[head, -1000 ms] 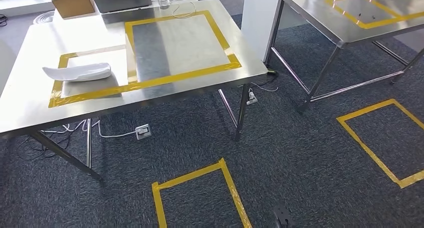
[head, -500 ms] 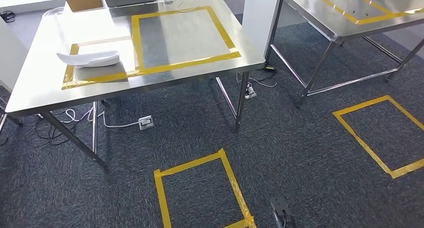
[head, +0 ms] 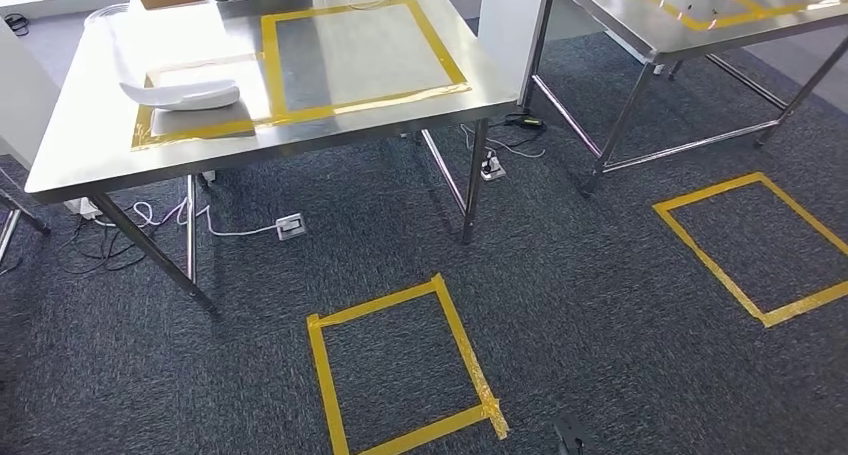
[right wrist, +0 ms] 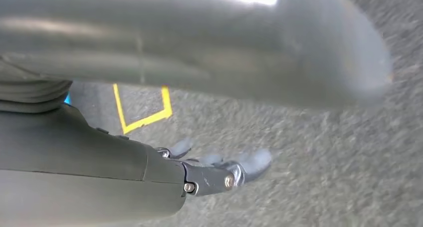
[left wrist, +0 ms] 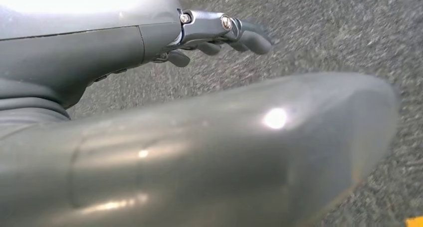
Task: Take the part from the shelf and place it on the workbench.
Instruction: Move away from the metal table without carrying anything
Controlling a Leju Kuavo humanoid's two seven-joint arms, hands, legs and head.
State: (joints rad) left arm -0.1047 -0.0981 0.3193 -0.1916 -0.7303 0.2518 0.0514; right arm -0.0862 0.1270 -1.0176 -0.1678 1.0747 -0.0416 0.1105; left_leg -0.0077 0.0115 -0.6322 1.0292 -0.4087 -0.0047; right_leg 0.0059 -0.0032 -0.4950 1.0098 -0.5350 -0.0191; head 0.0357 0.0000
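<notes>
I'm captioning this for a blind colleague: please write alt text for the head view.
A white curved part lies inside a small yellow-taped rectangle on a steel table, beside a larger taped rectangle. A second steel table stands to the right, and two yellow tape squares mark the dark carpet.

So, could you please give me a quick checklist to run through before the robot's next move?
1. Left hand free: ok, it holds nothing, fingers apart above the carpet.
2. Right hand free: ok, it holds nothing.
3. White part located: ok, it lies in the smaller taped rectangle on the near table.
4. Part upright and undamaged: cannot tell, too small in the head view.
5. Floor route to the table: ok, only carpet and a taped square ahead.
6. Cables and socket under the table: not ok, a trip risk near the legs.
</notes>
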